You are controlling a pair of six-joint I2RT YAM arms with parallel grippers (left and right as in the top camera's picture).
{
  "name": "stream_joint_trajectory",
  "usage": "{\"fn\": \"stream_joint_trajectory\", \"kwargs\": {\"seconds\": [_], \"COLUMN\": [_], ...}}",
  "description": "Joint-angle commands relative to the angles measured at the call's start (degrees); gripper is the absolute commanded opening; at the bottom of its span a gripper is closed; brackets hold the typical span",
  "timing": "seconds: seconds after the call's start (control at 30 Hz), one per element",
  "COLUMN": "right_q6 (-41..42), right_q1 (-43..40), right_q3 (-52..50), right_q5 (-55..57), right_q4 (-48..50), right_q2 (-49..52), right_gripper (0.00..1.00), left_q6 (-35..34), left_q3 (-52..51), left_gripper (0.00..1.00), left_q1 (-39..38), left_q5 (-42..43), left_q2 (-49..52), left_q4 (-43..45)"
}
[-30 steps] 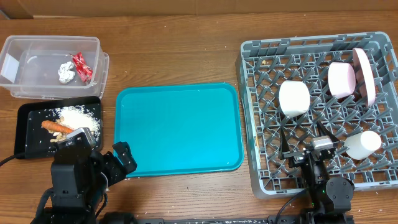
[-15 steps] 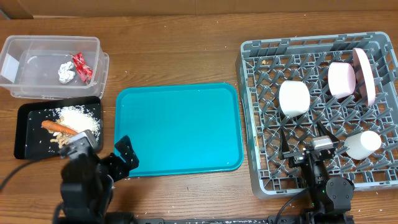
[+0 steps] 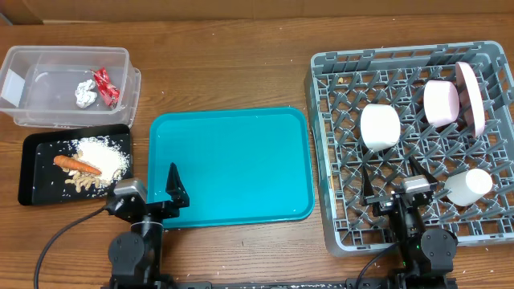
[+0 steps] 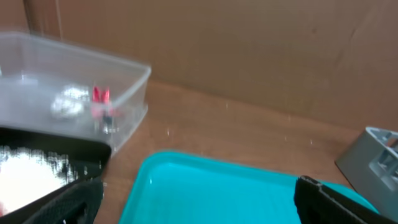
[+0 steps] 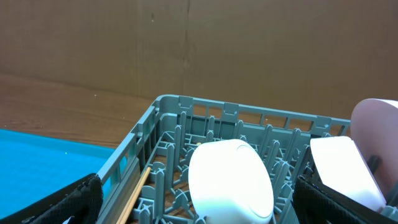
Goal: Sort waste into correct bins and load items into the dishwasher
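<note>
The teal tray (image 3: 233, 164) lies bare in the table's middle; it also shows in the left wrist view (image 4: 236, 193). My left gripper (image 3: 152, 197) is open and empty at the tray's front left corner. The grey dish rack (image 3: 329, 144) at the right holds a white cup (image 3: 379, 127), a pink cup (image 3: 441, 102), a pink plate (image 3: 472, 96) on edge and another white cup (image 3: 469, 186). My right gripper (image 3: 393, 183) is open and empty over the rack's front. In the right wrist view the white cup (image 5: 230, 180) sits ahead, with a wooden stick (image 5: 134, 193) in the rack.
A clear bin (image 3: 48, 60) at the back left holds crumpled foil (image 3: 85, 93) and a red wrapper (image 3: 106, 86). A black tray (image 3: 32, 172) in front of it holds a carrot (image 3: 76, 164) and white rice (image 3: 104, 152).
My left arm has swung from the black tray to the right, to the teal tray's front left corner. The right arm has not moved.
</note>
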Motion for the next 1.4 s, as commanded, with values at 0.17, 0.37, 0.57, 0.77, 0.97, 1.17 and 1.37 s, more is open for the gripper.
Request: {"fn": "stream_joint_trajectory", "kwargs": {"seconds": [0.17, 0.37, 0.57, 0.77, 0.97, 1.17, 1.37], "right_q6": [0.0, 0.0, 0.0, 0.0, 0.0, 0.0, 0.0], "right_q1": [0.0, 0.0, 0.0, 0.0, 0.0, 0.0, 0.0], "right_q3": [-0.6, -0.6, -0.6, -0.6, -0.6, -0.6, -0.6], "right_q5": [-0.3, -0.3, -0.3, -0.3, -0.3, -0.3, -0.3], "right_q4": [0.2, 0.2, 0.2, 0.2, 0.2, 0.2, 0.2], "right_q2": [-0.5, -0.5, -0.5, -0.5, -0.5, -0.5, -0.5], "right_gripper": [1.00, 1.00, 1.00, 1.00, 1.00, 1.00, 1.00], "left_q6": [13.9, 13.6, 13.6, 13.6, 13.6, 13.5, 13.6], "left_q3": [-6.1, -6.1, -6.1, -6.1, -6.1, -6.1, -6.1], "left_gripper": [1.00, 1.00, 1.00, 1.00, 1.00, 1.00, 1.00], "left_q1": [0.3, 0.3, 0.3, 0.3, 0.3, 0.3, 0.3], "left_q5": [1.5, 3.8, 3.8, 3.8, 3.8, 3.8, 3.8], "left_q2": [-3.2, -3.2, -3.2, -3.1, -3.1, -3.1, -3.1], "left_q4": [5.9, 3.4, 3.4, 3.4, 3.4, 3.4, 3.4]}}
